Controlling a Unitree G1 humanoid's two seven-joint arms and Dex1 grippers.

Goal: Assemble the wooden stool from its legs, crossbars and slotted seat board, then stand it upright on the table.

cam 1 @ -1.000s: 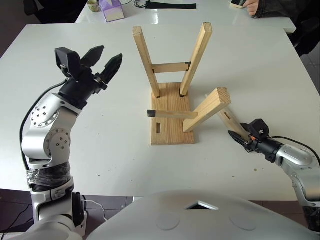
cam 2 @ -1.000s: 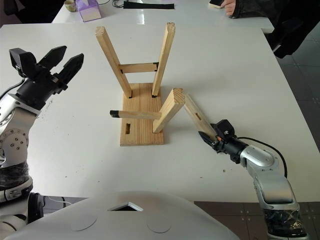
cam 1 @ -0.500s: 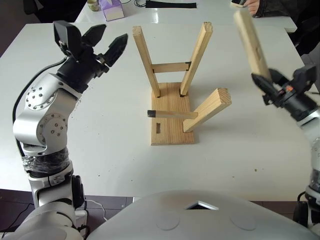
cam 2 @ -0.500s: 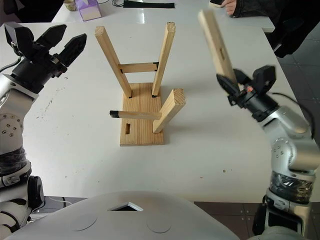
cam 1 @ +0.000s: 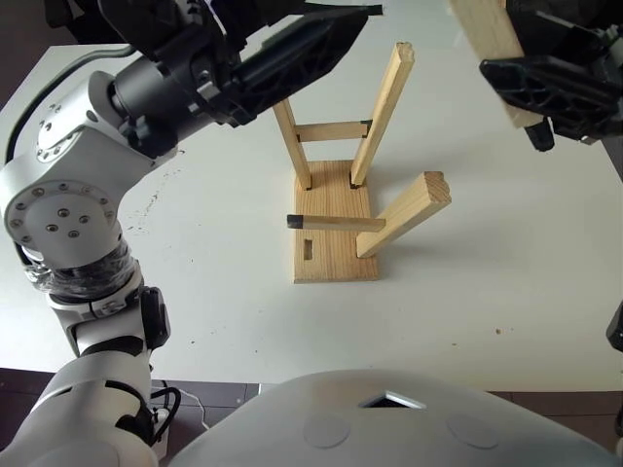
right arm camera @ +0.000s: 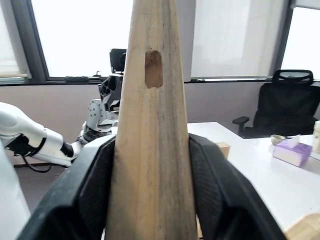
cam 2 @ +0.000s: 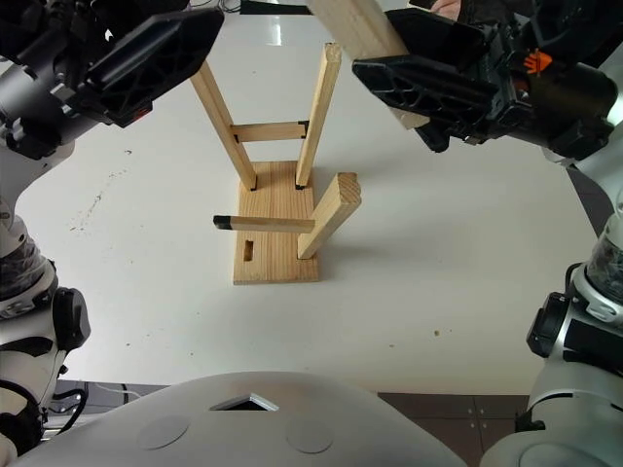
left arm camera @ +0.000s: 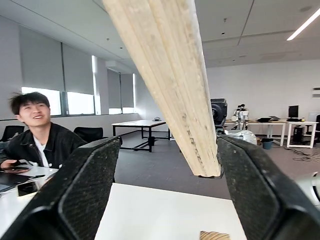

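Closest to the head camera, both arms are raised above the table. The right gripper is clamped on a loose leg that points upward, a slot showing in its face. The left gripper is spread wide and grips nothing; a length of wood shows between its fingers with a gap on one side. Below, the seat board lies flat on the table. A leaning leg rests at its right edge, with a dark-tipped crossbar reaching from it across the board. At the board's far end, two upright legs stand joined by a short crossbar.
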